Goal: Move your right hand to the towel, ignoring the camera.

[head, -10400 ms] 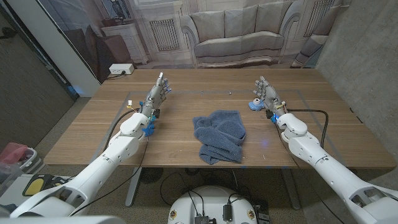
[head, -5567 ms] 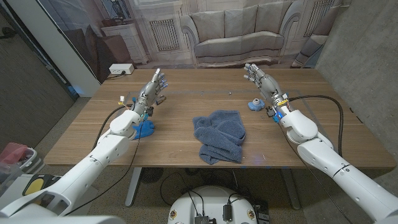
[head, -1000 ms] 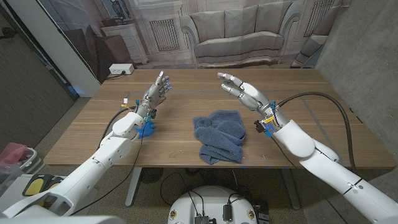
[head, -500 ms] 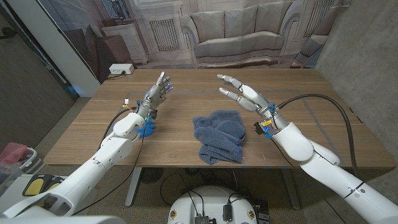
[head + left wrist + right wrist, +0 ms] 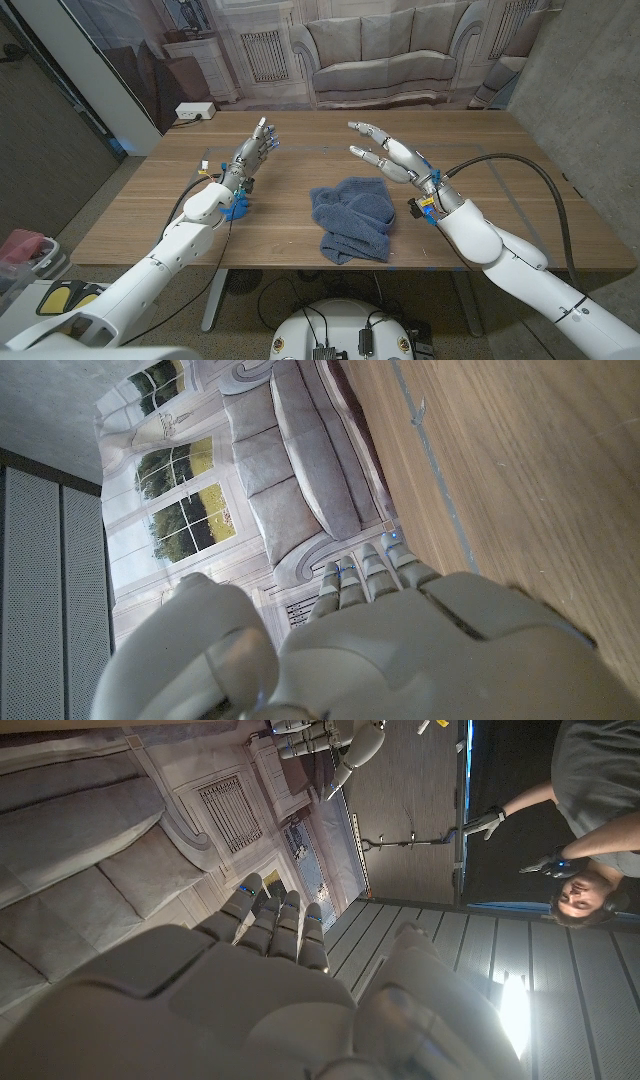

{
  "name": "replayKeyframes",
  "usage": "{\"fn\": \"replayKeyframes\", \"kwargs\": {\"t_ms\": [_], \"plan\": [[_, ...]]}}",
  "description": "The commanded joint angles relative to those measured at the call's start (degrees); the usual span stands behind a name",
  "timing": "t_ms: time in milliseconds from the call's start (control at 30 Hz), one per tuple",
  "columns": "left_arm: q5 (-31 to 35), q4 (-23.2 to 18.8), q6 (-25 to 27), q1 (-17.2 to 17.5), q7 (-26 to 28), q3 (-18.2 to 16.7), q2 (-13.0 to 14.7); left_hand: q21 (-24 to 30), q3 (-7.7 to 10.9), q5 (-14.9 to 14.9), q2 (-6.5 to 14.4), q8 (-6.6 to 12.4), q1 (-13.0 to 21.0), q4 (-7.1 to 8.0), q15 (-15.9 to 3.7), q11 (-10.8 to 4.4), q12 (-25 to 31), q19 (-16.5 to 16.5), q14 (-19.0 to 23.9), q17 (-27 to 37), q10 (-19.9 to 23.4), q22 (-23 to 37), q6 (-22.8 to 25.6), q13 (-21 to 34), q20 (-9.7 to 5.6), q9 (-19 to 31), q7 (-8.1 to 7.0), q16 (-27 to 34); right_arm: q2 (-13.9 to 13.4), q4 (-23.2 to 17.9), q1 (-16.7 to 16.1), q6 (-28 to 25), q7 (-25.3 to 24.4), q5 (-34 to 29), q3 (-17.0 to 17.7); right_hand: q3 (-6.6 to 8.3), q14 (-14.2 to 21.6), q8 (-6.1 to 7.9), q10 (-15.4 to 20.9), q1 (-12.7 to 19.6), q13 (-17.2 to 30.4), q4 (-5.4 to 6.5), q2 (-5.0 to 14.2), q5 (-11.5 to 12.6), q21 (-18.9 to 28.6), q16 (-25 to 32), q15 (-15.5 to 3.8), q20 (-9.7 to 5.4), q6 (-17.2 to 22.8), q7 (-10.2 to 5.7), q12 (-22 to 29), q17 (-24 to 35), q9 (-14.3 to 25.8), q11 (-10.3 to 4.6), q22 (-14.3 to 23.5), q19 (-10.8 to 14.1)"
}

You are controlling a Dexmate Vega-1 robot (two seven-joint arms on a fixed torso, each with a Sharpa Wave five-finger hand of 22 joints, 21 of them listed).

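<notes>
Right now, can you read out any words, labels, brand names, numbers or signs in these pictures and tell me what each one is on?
None can be read.
The white box on the floor past the table's far left corner: no legible marking.
The blue towel, the left hand and the right hand: no print shows on them.
The printed sofa backdrop: picture only, no lettering.

The head view looks down from above and behind both arms onto the brown wooden surface [image 5: 300, 230], facing a printed backdrop of a grey sofa [image 5: 385, 45]. The left wrist view sits close behind the left robot hand [image 5: 380, 650], sharing the surface [image 5: 520, 470] and sofa [image 5: 290, 470]. The right wrist view, close behind the right robot hand [image 5: 240, 990], faces the sofa backdrop [image 5: 90, 830].
</notes>
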Motion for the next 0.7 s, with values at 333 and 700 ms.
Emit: {"fn": "replayKeyframes", "kwargs": {"t_ms": [333,700], "plan": [[-0.4,0.1,-0.7,0.3,0.0,-0.3,-0.3,-0.5,-0.14,0.1,0.7,0.24,0.4,-0.03,-0.18,-0.05,0.1,0.5,0.4,0.2,0.4,0.2,0.5,0.3,-1.55,0.2,-0.14,-0.1,-0.5,-2.2,-0.4,-3.4,-1.9,-7.4,-0.9,0.01,0.8,0.51,0.9,-0.2,0.1,-0.44,0.00,0.3,-0.3,0.0,-0.41,-2.20,0.8,-0.32,0.2,0.1,0.3,-0.33,0.3,1.0],[-0.5,0.2,-1.2,0.8,0.2,-0.5,-0.3,-0.7,-0.19,0.0,0.8,0.23,0.5,-0.05,-0.21,-0.17,0.1,0.5,0.4,0.2,0.5,0.2,0.5,0.3,-1.57,0.2,-0.04,-0.1,-0.8,-3.3,-0.8,-5.3,-2.7,-10.2,-1.3,-0.04,1.4,0.50,1.1,-0.3,0.1,-0.50,-0.03,0.3,-0.4,0.1,-0.38,-2.11,1.0,-0.75,0.2,0.2,0.3,-0.61,0.4,1.5]]}}
